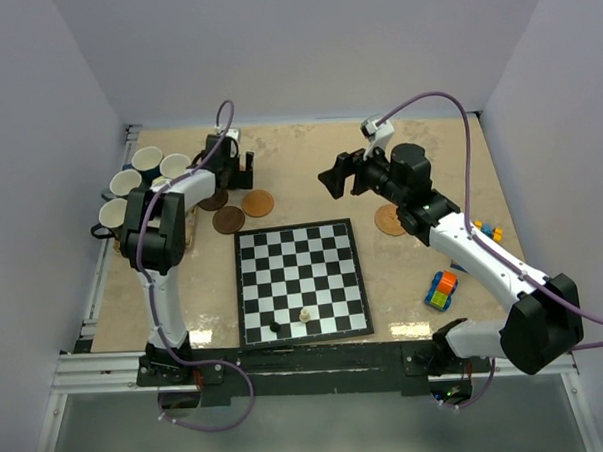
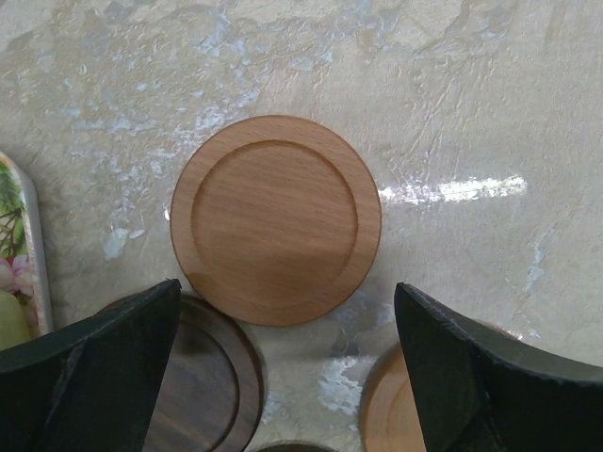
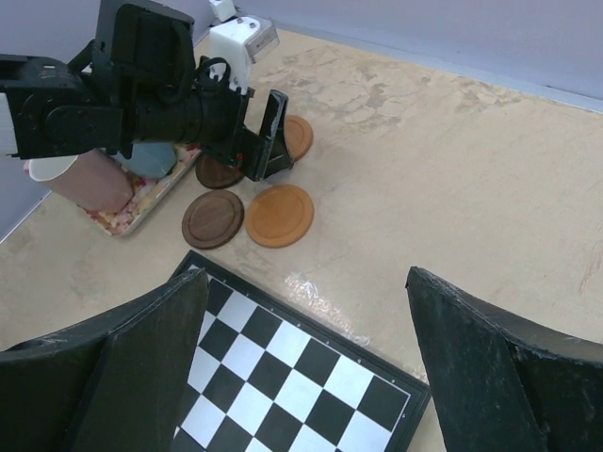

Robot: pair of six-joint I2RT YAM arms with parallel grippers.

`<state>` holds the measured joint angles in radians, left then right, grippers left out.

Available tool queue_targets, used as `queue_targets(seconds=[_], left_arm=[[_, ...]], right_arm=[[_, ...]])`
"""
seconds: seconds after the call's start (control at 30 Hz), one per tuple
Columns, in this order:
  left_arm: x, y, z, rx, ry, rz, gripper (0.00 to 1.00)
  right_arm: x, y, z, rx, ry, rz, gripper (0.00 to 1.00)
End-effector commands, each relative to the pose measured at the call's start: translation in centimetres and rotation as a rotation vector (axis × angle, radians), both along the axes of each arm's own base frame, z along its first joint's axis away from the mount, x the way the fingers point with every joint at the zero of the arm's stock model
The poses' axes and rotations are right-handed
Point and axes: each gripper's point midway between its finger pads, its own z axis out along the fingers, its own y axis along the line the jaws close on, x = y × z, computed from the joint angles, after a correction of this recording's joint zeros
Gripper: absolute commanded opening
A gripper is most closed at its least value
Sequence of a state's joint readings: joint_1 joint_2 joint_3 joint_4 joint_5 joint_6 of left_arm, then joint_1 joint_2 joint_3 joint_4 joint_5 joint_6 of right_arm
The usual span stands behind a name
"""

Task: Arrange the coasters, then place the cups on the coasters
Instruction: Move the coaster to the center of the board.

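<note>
Arranging the coasters is judged to be the step in hand, since no cup is seen on a disc yet. The left claw (image 2: 287, 294) is held with its jaws wide apart and nothing between them. It is poised over a light tan round wooden coaster (image 2: 275, 218), which lies flat on the pale marbled counter (image 2: 452, 85) at the far left.

Two more discs are crowded on its near side: a dark brown round coaster (image 2: 213, 377) to the left and a tan-orange round coaster (image 2: 388, 414) to the right. Both are partly hidden by the black fingers (image 2: 94, 377). Another dark coaster (image 1: 228, 220) lies by the far left corner of the black-and-white chessboard (image 1: 302, 281). A lone tan coaster (image 1: 387, 220) lies well apart on the right, partly under the right arm.

The right claw (image 3: 309, 282) is likewise spread and empty, raised above the middle of the counter. The small white-lined cups (image 1: 146, 160) are gathered on the floral tray at the far left edge.

For a sound grasp, the left claw should be centred over the light disc and lowered until both fingertips reach the counter outside its rim. It should then be closed gently, as so thin a disc is likely to slip. The neighbouring discs should be kept clear of the fingers. Each coaster should be set down with room for a cup around it, away from the chessboard.
</note>
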<state>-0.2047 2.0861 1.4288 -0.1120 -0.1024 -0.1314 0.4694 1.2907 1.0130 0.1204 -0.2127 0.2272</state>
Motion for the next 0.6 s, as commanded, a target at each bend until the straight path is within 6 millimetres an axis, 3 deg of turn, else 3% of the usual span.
queue_targets(seconds=[0.0,0.37,0.57], left_arm=[[1.4,0.4,0.3,0.028,-0.018,-0.013,1.0],[1.7,0.2,-2.3,0.032,0.041,-0.052,1.0],[1.9,-0.1,-2.8,0.027,0.061,-0.047,0.91]], right_arm=[[-0.6,0.4,1.7,0.025,-0.044,0.036,0.92],[-1.0,0.5,1.9,0.037,-0.042,0.043,0.94],[-1.0,0.5,2.0,0.046,-0.043,0.045,0.94]])
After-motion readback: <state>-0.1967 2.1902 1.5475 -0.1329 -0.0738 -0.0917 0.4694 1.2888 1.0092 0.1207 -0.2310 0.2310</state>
